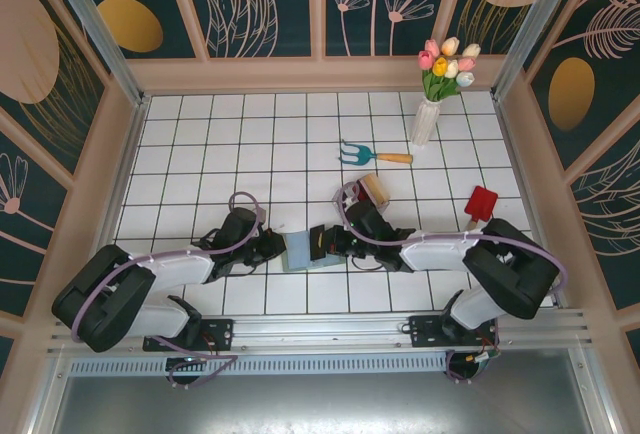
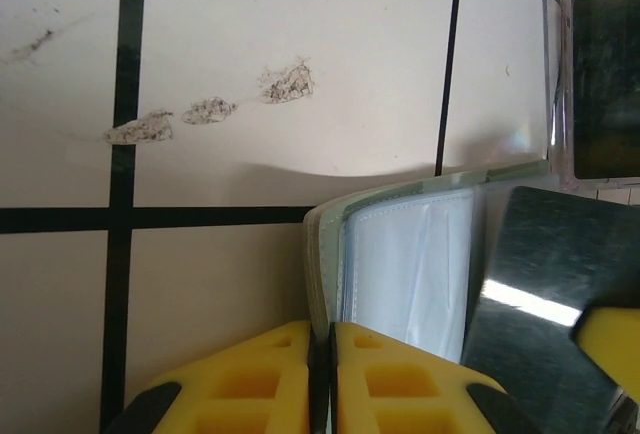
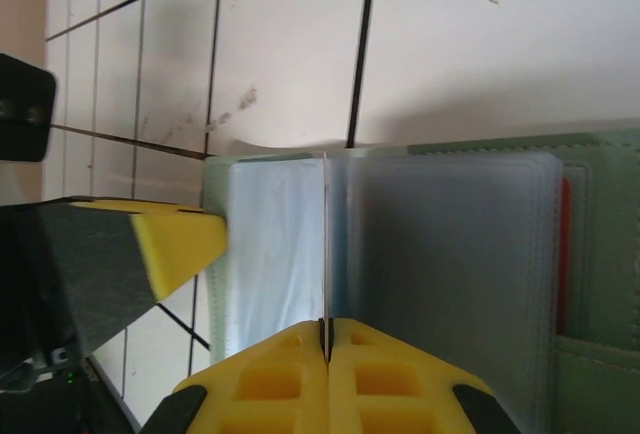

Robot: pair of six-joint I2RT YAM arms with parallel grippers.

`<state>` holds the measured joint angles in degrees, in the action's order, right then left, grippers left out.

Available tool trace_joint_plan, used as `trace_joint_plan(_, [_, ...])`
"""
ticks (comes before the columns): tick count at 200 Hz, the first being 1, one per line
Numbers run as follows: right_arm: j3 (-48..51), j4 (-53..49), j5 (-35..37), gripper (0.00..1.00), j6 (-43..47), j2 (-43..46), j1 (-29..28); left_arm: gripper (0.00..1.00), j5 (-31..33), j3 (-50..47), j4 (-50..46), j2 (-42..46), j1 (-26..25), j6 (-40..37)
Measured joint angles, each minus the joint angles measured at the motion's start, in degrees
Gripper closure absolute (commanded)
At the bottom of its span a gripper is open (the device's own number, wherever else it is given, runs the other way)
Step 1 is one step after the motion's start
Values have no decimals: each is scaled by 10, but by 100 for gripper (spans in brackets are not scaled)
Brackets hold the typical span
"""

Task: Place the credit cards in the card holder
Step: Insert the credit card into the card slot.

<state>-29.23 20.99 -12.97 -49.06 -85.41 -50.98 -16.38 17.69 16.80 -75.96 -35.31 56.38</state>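
Top external count: two arms, one card holder, one vase of tulips, one blue rake, one red shovel. I can make out two cards: a dark card and a red card.

Room: the holder lies near centre, about one tile row from the near edge of the tiled floor. Far-left tiles are open. The rake and vase are well apart from it toward the back, and the shovel is off to the right by the wall. In the left wrist view a small clear tray sits just past the holder's far corner, with something dark inside.

Holder is between the two tools and lies open, clear sleeves up.
- Left gripper is part open at the holder's left cover edge, which runs into the slit between its fingers.
- Right gripper comes in from the right, pinching the dark card, which shows edge-on over the sleeves near the fold.
- Red card is tucked in a pocket on the holder's right side.
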Motion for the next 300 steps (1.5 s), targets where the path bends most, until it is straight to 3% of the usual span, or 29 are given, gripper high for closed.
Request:
trace_joint_plan(112, [9,80,-28,100,-30,-55,-7,92,16,0,-5,2,0,3])
trace_joint_plan(130, [16,88,-33,100,-37,-55,-8,81,19,0,-8,3,0,5])
trace_joint_plan(159, [29,97,-36,100,-46,-49,-12,77,33,-2,-27,27,0,12])
trace_joint_plan(205, [33,116,-36,100,-56,-54,-13,84,33,-20,-32,65,0,14])
trace_joint_plan(300, [12,160,-36,100,-70,-103,-26,85,31,-20,-7,19,1,13])
